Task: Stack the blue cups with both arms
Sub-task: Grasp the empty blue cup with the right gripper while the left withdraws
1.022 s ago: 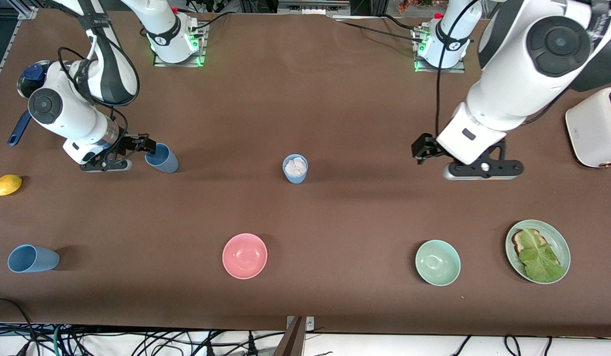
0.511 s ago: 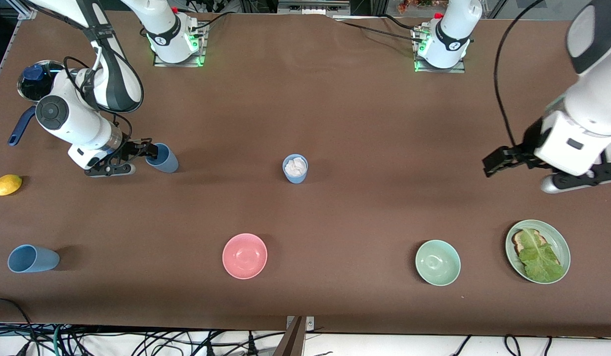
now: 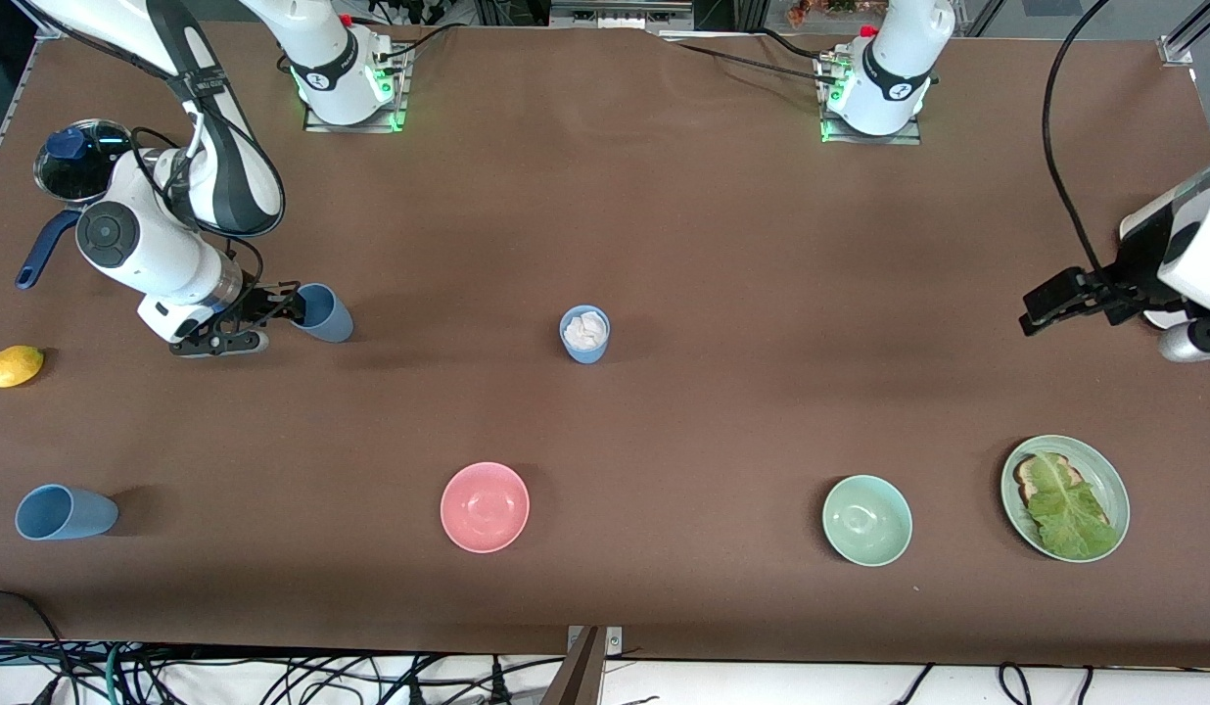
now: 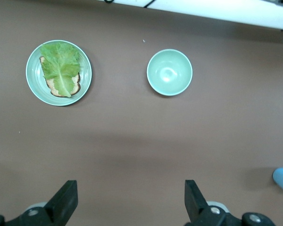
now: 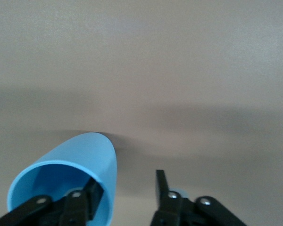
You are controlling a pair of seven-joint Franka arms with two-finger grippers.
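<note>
A blue cup (image 3: 323, 313) lies tipped on the table toward the right arm's end, its mouth facing my right gripper (image 3: 287, 305). In the right wrist view that blue cup (image 5: 100, 157) has one finger (image 5: 93, 190) inside its mouth. The other finger (image 5: 161, 181) is outside, with a gap to the wall, so my right gripper (image 5: 127, 181) is open astride the rim. A second blue cup (image 3: 65, 512) lies on its side near the front edge. A third (image 3: 584, 334) stands upright mid-table with something white inside. My left gripper (image 3: 1050, 304) (image 4: 129, 188) hangs wide open and empty over the left arm's end.
A pink bowl (image 3: 485, 506), a pale green bowl (image 3: 866, 520) (image 4: 169, 72) and a green plate (image 3: 1114, 480) (image 4: 32, 75) of toast and lettuce stand near the front edge. A lemon (image 3: 13, 365) and a lidded pot (image 3: 71, 162) sit at the right arm's end.
The left arm has swung from near mid-table out to its own end. The right gripper has slid a little onto the cup's rim and its fingers have narrowed.
</note>
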